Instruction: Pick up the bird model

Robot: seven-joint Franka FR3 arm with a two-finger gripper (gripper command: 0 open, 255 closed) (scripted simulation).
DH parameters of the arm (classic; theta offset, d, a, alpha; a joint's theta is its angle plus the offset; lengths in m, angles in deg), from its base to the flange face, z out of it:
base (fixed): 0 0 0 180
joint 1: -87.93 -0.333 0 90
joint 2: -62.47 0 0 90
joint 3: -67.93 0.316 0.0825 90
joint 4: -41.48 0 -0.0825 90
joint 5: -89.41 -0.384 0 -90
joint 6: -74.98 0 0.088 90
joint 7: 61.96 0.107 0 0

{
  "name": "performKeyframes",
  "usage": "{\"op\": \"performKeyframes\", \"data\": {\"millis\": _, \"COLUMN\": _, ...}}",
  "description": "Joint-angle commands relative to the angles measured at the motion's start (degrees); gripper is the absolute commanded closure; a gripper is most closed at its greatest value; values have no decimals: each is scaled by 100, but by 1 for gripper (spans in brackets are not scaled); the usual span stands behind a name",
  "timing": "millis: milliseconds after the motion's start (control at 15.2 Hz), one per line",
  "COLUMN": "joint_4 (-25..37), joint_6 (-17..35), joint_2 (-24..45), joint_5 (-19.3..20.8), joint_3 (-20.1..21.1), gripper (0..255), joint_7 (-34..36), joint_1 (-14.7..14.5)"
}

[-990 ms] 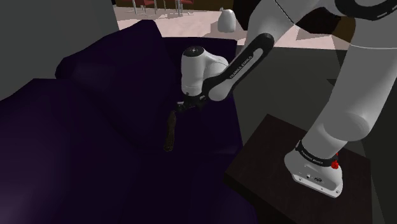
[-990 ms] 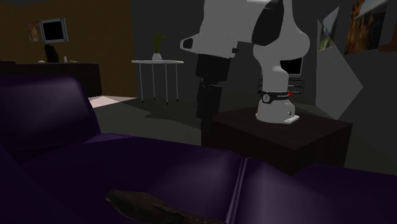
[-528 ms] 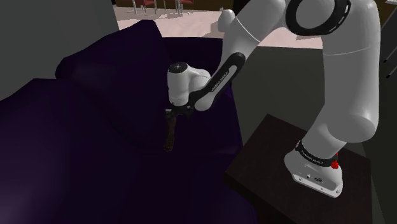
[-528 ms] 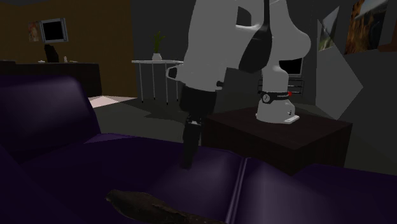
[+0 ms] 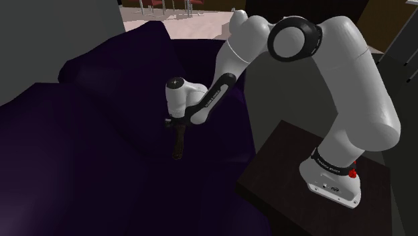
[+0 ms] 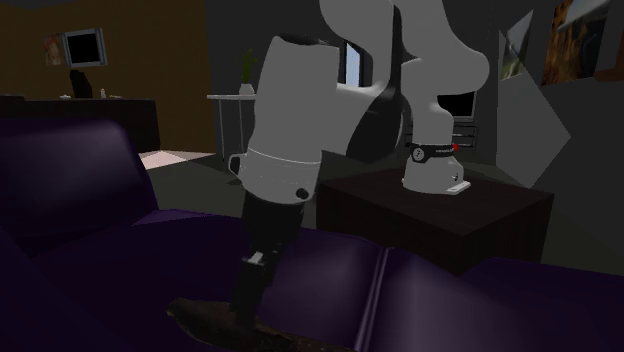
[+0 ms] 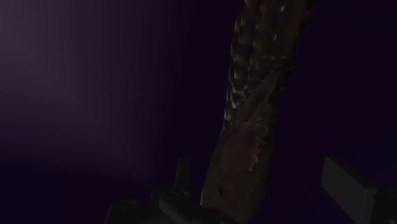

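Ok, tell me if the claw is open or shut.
The claw is open: its fingers stand apart, the bird model between them.

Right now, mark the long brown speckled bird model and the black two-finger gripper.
bird model (image 7: 251, 114), wrist view, middle of its body.
gripper (image 7: 260, 167), wrist view, midway between its open fingertips.

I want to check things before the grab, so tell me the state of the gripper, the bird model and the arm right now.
gripper: open, fingers on either side of the bird model, not clasping it.
bird model: lying on the purple sofa, not lifted.
arm: bent over from the stand, hand lowered to the sofa seat.
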Motion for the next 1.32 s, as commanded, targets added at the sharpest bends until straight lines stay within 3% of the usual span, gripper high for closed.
{"op": "performKeyframes", "data": {"millis": 0, "joint_4": 139, "joint_6": 55, "joint_2": 182, "joint_5": 32, "joint_3": -56, "gripper": 0, "joint_7": 58, "joint_1": -45}}
{"op": "performKeyframes", "data": {"millis": 462, "joint_4": 327, "joint_6": 251, "joint_2": 557, "joint_5": 135, "joint_3": -184, "gripper": 0, "joint_7": 171, "joint_1": -138}}
{"op": "performKeyframes", "data": {"millis": 528, "joint_4": 326, "joint_6": 254, "joint_2": 560, "joint_5": 137, "joint_3": -186, "gripper": 255, "joint_7": 176, "joint_1": -141}}
{"op": "performKeyframes", "data": {"millis": 1254, "joint_4": 254, "joint_6": 183, "joint_2": 420, "joint_5": 101, "joint_3": -139, "gripper": 255, "joint_7": 133, "joint_1": -105}}
